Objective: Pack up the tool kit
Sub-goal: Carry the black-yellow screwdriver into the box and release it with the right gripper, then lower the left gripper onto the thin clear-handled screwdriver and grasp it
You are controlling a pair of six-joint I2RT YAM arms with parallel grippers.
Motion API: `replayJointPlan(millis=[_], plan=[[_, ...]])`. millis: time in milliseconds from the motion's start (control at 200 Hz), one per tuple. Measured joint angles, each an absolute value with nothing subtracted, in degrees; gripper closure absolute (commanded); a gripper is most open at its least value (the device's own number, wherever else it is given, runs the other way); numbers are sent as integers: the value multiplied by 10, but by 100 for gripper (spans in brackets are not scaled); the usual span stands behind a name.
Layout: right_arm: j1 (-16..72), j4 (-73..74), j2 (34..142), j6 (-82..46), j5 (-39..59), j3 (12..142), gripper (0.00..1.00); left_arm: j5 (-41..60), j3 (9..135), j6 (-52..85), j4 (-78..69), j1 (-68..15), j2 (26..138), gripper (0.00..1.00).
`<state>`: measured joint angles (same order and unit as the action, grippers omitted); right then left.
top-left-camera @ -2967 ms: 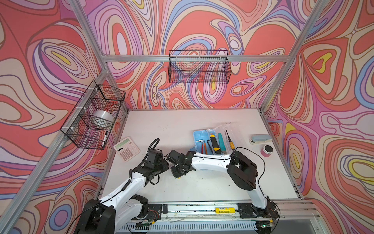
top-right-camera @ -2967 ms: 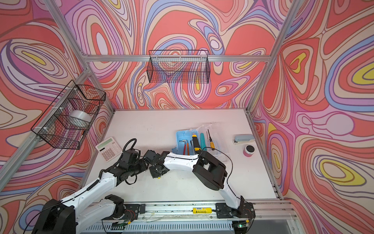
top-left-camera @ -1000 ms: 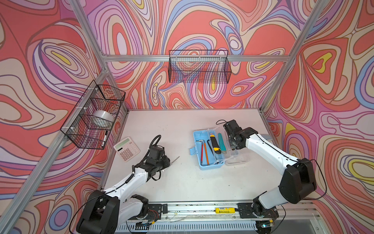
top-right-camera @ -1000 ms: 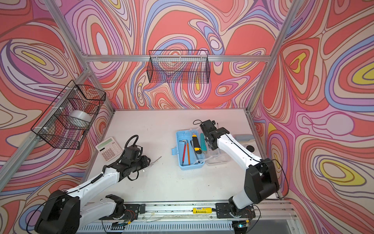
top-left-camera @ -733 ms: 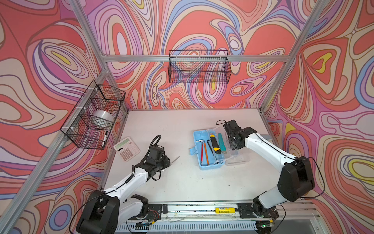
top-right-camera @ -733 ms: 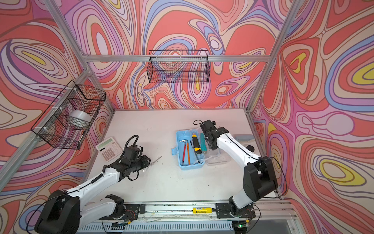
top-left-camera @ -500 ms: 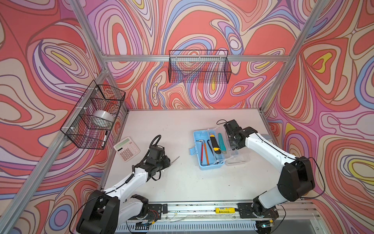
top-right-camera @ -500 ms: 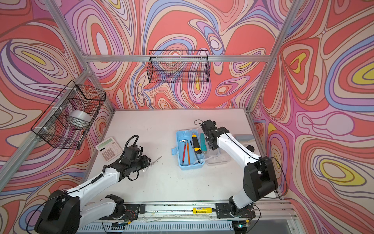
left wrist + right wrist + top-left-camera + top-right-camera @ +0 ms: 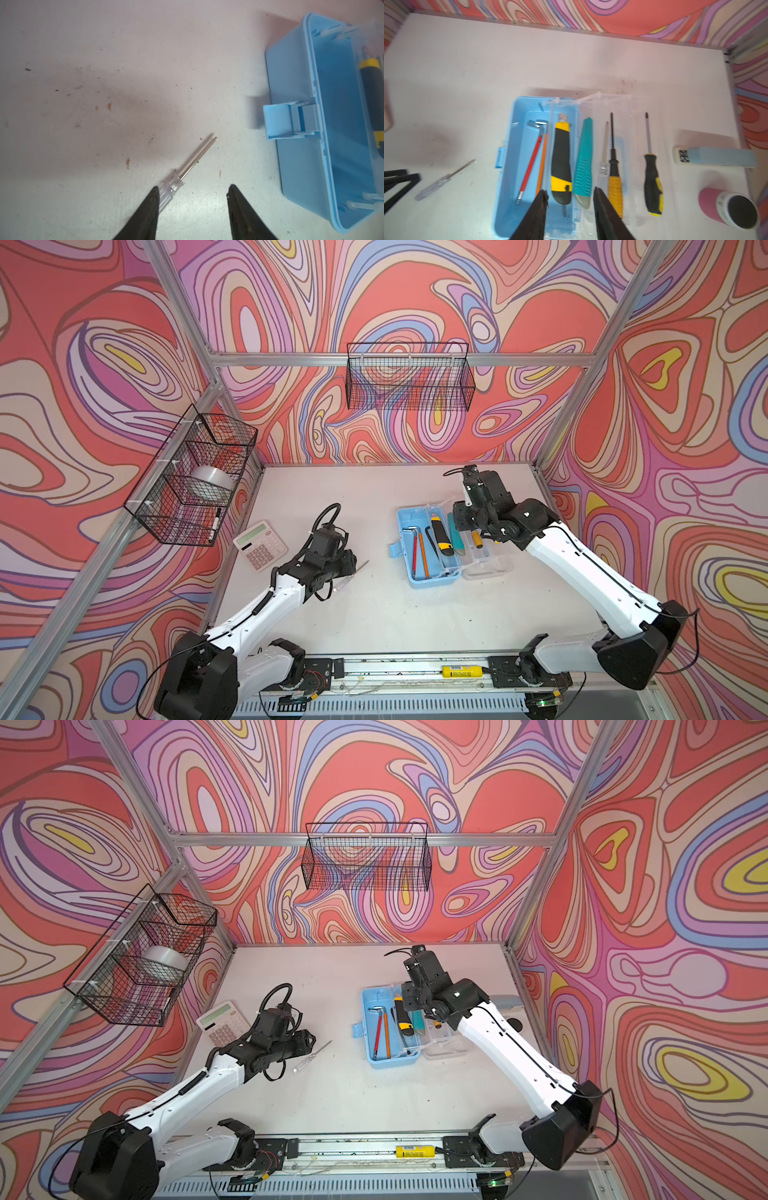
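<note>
The light-blue tool box (image 9: pixel 432 578) stands open mid-table, its clear lid (image 9: pixel 486 568) folded flat beside it. Inside lie a red hex key (image 9: pixel 529 164), an orange one, and a yellow-black utility knife (image 9: pixel 560 158). A teal knife (image 9: pixel 584 158) lies along the hinge edge. Three screwdrivers (image 9: pixel 613 164) rest on the lid. My right gripper (image 9: pixel 571 194) hovers open over the knife's butt end, holding nothing. A clear-handled screwdriver (image 9: pixel 193 162) lies on the table, its handle below my open left gripper (image 9: pixel 192 192).
A white calculator (image 9: pixel 260 545) lies left of the left arm. A pale blue stapler (image 9: pixel 716 156) and a pink roll (image 9: pixel 726 207) sit beyond the lid near the right wall. Wire baskets hang on the back wall (image 9: pixel 409 377) and left wall (image 9: pixel 195 477).
Three seconds ago the right arm reached across beside the left gripper; it now hangs over the box. The clear screwdriver lies on the table. Over the last second the right arm rose and the left moved a little.
</note>
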<state>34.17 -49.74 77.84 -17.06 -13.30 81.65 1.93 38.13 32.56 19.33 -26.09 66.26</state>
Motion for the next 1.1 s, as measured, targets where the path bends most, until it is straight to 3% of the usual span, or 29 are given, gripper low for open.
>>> replayJointPlan(millis=[145,426,1102], plan=[[345,-482,789,-173,-119,814,60,-19,443,312,265,-310,713,46],[345,-455,796,-172,-104,791,61,-80,472,302,366,-315,767,47],[345,-446,806,-171,-121,783,62,-84,472,293,362,-314,849,58]])
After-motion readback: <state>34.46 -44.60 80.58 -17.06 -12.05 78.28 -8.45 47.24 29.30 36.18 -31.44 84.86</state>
